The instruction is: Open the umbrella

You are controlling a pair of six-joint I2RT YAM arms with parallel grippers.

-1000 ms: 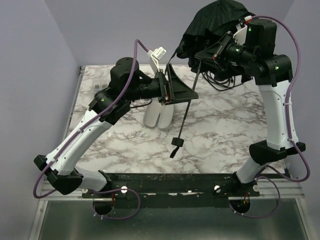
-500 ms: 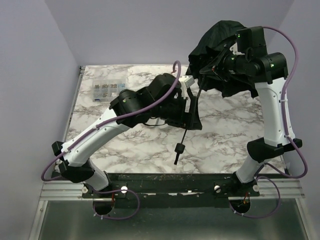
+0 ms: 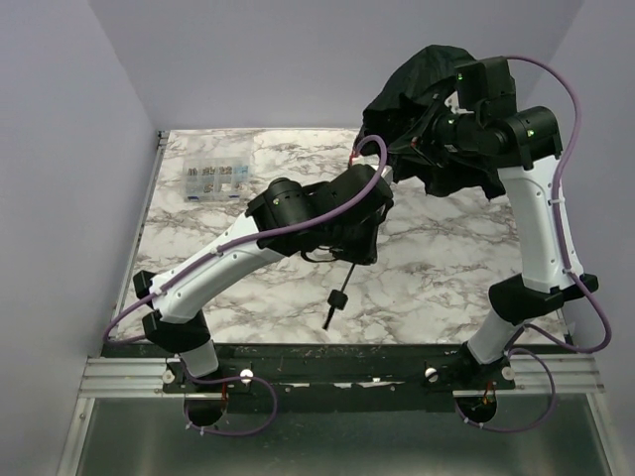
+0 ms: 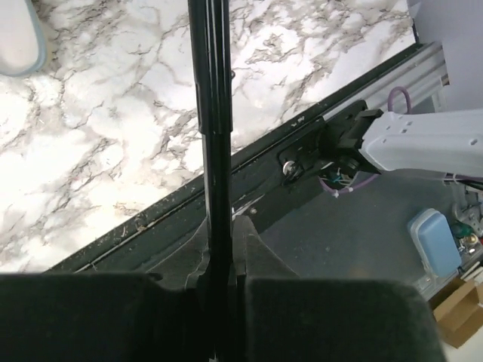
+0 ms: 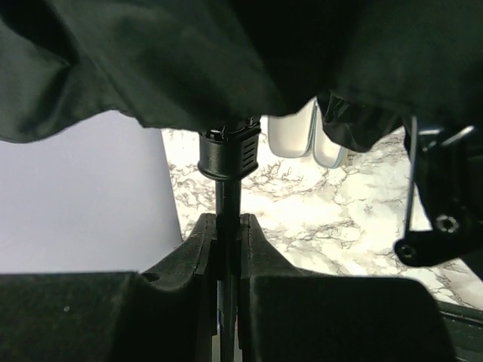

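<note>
The umbrella [image 3: 429,84] is up in the air over the far right of the worktop [image 3: 456,268]. Its canopy is on top and not yet spread. The shaft [image 4: 215,113] slants down to the handle [image 3: 337,297], which hangs free above the marble. The left jaws are clenched on the shaft approx. halfway. The right jaws are clenched on it too, just under the ribbed collar [image 5: 229,154] where the fabric bunches.

We judge it is a light thing: fabric soft and floppy, prob. w/ thin ribs that bend easily. The shaft looks stiff but slim and smooth, so it can slip thru the pads. Best hold, in our opinion: one side grips shaft or handle firmly, the other pushes the collar along the shaft, not the fabric.
</note>
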